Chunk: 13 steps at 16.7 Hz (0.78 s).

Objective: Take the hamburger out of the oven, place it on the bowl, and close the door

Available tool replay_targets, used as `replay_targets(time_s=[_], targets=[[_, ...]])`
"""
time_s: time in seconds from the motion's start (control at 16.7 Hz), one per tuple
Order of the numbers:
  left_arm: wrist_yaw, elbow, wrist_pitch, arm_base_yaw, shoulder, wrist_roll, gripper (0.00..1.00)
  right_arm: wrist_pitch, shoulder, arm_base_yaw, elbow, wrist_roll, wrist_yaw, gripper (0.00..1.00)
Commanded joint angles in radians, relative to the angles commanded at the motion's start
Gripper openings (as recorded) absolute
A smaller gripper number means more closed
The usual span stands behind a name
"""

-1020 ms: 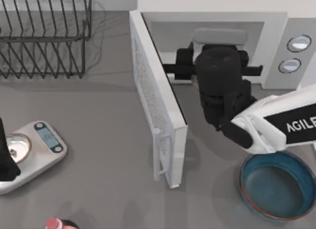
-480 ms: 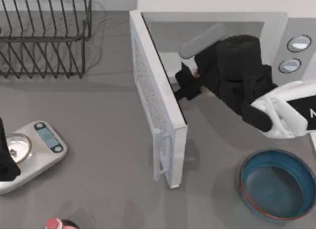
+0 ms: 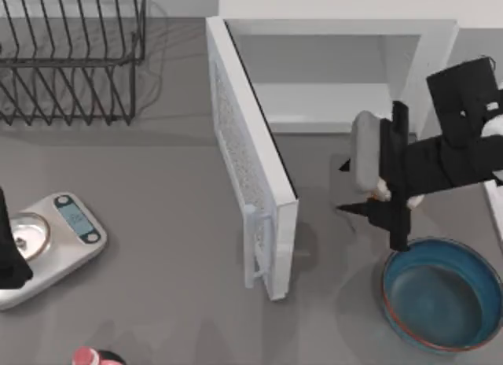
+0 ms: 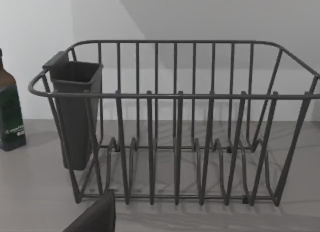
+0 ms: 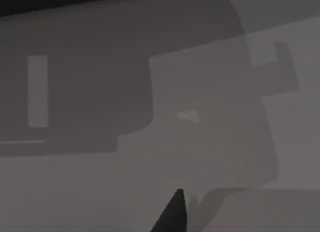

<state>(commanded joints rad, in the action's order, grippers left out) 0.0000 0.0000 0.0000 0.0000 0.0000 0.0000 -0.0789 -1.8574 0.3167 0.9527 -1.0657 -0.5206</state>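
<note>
The white oven (image 3: 440, 42) stands at the back with its pale cavity (image 3: 314, 74) bare. Its door (image 3: 251, 168) is swung wide open toward the front, mesh window facing left. My right gripper (image 3: 361, 189) hovers in front of the oven opening, just behind the dark blue bowl (image 3: 409, 264). It is shut on the hamburger (image 3: 380, 190), of which a small cream and orange patch peeks out between the black fingers. The bowl holds nothing. My left gripper (image 3: 8, 251) is parked at the table's left edge over the scale.
A wire dish rack (image 3: 71, 58) stands at the back left and a grey scale (image 3: 67, 231) at the left. A red-topped object (image 3: 90, 357) sits at the front edge. A dark bottle (image 4: 10, 117) stands beside the rack.
My right gripper has pulled out of the oven cavity and swung right and forward, carrying the hamburger to just behind the bowl. The door and left arm have not moved.
</note>
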Motion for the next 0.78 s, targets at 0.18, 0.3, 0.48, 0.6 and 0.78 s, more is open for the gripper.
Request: replay_targets(time_s=[0.18,0.3,0.48,0.6,0.78], targets=[[0.0,0.0,0.0,0.0,0.0,0.0,1.0,-0.268,0.011,-0.111,-0.027,-0.305,-0.235,0.0],[0.0,0.0,0.0,0.0,0.0,0.0,1.0,-0.435,0.012,-0.182,-0.052,-0.469,-0.359,0.0],[0.0,0.0,0.0,0.0,0.0,0.0,1.0,-0.635,0.005,-0.273,-0.088,-0.641,-0.496,0.0],[0.0,0.0,0.0,0.0,0.0,0.0,1.0,-0.72,-0.002,-0.316,-0.105,-0.709,-0.552,0.0],[0.0,0.0,0.0,0.0,0.0,0.0,1.0,-0.771,-0.008,-0.345,-0.117,-0.746,-0.582,0.0]])
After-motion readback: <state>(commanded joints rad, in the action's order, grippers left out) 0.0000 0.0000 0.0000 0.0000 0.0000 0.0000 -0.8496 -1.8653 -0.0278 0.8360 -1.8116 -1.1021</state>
